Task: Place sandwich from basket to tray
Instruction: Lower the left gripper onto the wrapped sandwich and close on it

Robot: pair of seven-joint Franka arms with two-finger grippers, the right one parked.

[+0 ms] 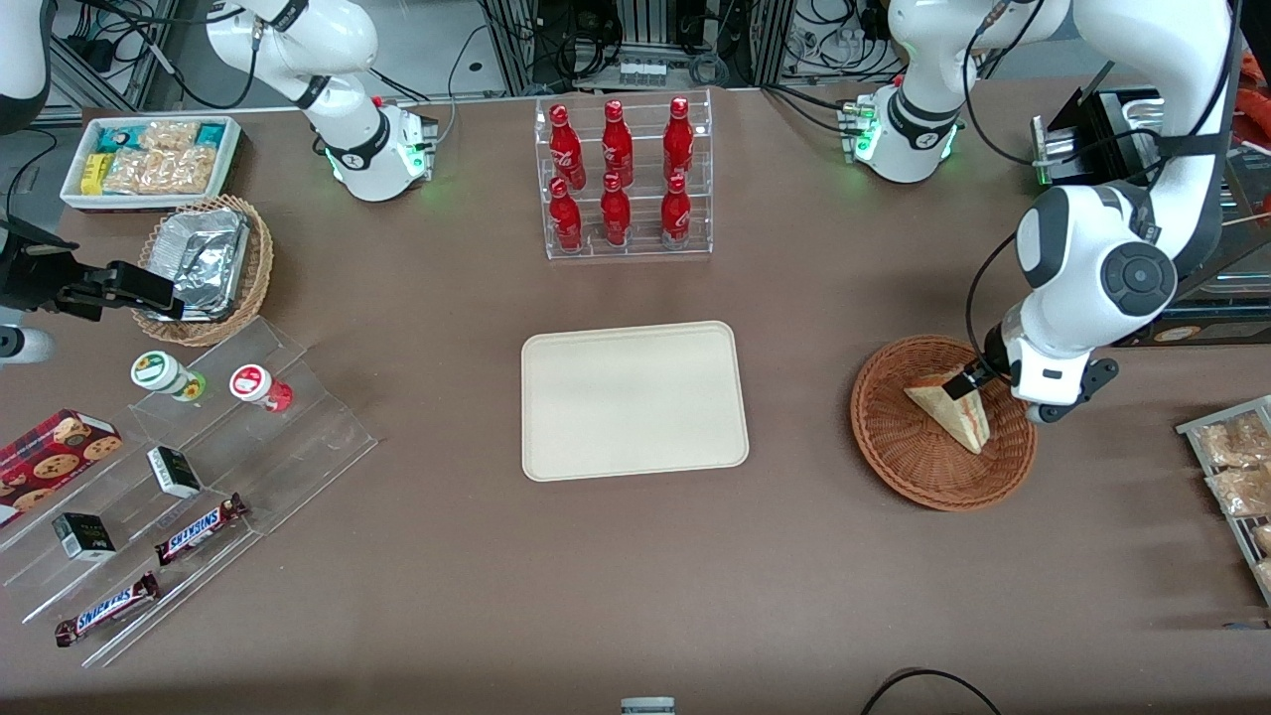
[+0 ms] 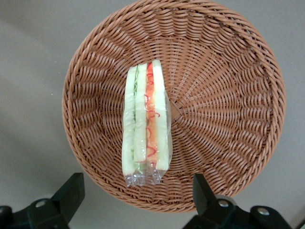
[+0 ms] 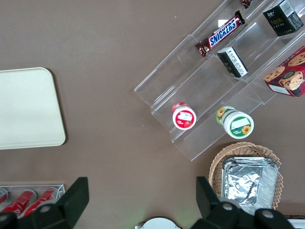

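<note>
The sandwich (image 1: 955, 414) (image 2: 145, 124), a plastic-wrapped wedge with red and green filling, lies in the round reddish-brown basket (image 1: 899, 452) (image 2: 228, 95) toward the working arm's end of the table. My left gripper (image 1: 968, 383) (image 2: 137, 193) hangs just above the basket, over the sandwich's end farther from the front camera. It is open, with one black finger (image 2: 71, 191) on each side of the wrapped end and nothing held. The cream tray (image 1: 634, 400) (image 3: 26, 107) lies bare at the table's middle, beside the basket.
A clear rack of red bottles (image 1: 623, 179) stands farther from the front camera than the tray. Snack packets (image 1: 1231, 467) lie at the working arm's table edge. Toward the parked arm's end are a stepped acrylic shelf (image 1: 189, 477), a tan basket with foil container (image 1: 204, 263) and a white bin (image 1: 149, 159).
</note>
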